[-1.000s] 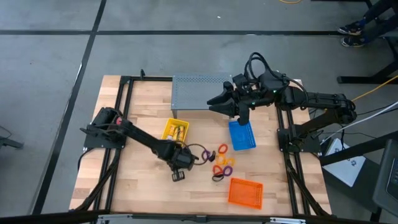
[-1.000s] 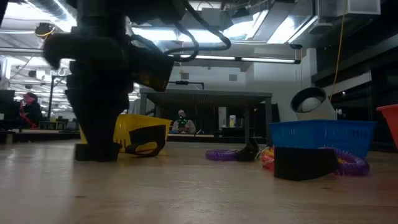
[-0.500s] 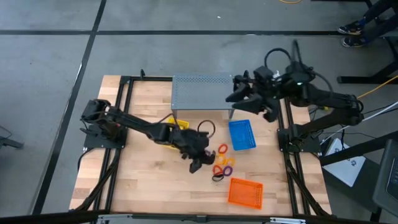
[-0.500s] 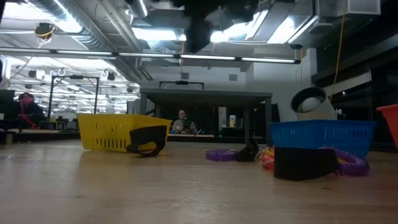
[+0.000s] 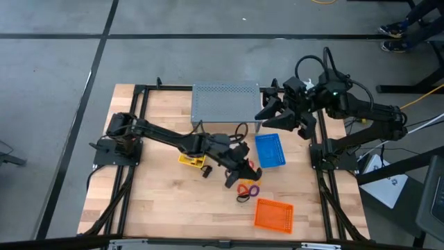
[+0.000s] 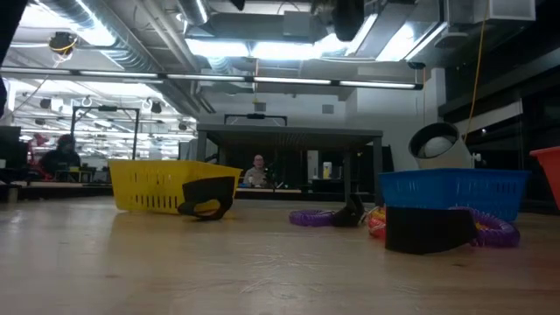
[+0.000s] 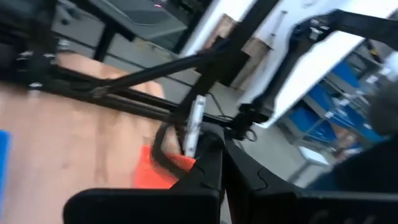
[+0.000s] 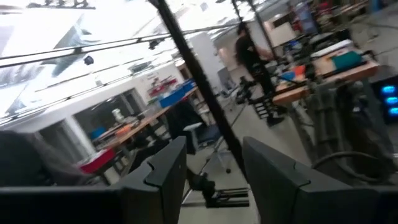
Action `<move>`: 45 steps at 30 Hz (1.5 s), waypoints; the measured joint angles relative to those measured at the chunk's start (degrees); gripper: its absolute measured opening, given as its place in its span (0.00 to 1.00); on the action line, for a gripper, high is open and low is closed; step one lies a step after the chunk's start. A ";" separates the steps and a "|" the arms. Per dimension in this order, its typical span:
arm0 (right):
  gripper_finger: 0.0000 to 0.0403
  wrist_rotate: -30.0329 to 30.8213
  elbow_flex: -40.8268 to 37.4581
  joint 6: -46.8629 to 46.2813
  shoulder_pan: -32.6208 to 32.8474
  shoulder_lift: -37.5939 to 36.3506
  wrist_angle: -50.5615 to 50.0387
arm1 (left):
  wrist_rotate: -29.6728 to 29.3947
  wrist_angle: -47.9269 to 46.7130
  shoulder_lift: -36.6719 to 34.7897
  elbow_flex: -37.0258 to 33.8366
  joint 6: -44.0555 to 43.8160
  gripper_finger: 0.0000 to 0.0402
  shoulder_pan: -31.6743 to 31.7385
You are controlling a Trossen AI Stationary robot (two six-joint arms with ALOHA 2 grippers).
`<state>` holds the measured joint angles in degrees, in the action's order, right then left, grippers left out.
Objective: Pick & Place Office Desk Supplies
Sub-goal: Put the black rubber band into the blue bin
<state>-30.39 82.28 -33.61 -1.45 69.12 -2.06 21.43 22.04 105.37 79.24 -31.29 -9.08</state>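
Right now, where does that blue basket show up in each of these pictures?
High view: the blue tray lies right of centre, just below the grey perforated stand.
Low view: it stands at the right, behind a dark object.
Left wrist view: a blue sliver at the left edge may be it; cannot tell.
Right wrist view: not in it.
Shared landmark: the yellow tray, at the left in the low view.

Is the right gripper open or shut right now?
Open. In its wrist view the right gripper's two dark fingers stand well apart with nothing between them, raised near the grey stand.
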 joint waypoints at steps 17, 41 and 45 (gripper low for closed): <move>0.40 2.27 0.00 3.35 1.45 -1.73 -4.06 | -5.29 -19.24 -2.78 0.48 7.07 0.01 7.04; 0.40 9.14 0.00 3.81 1.57 -1.70 -4.49 | -6.23 8.16 14.09 0.48 0.86 0.01 13.00; 0.40 10.32 0.00 3.16 1.57 -1.70 -4.92 | -5.93 7.81 16.49 2.75 0.59 0.01 13.18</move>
<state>-20.07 82.28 -30.45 0.12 67.42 -6.99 15.49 29.85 121.86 81.99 -30.70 4.10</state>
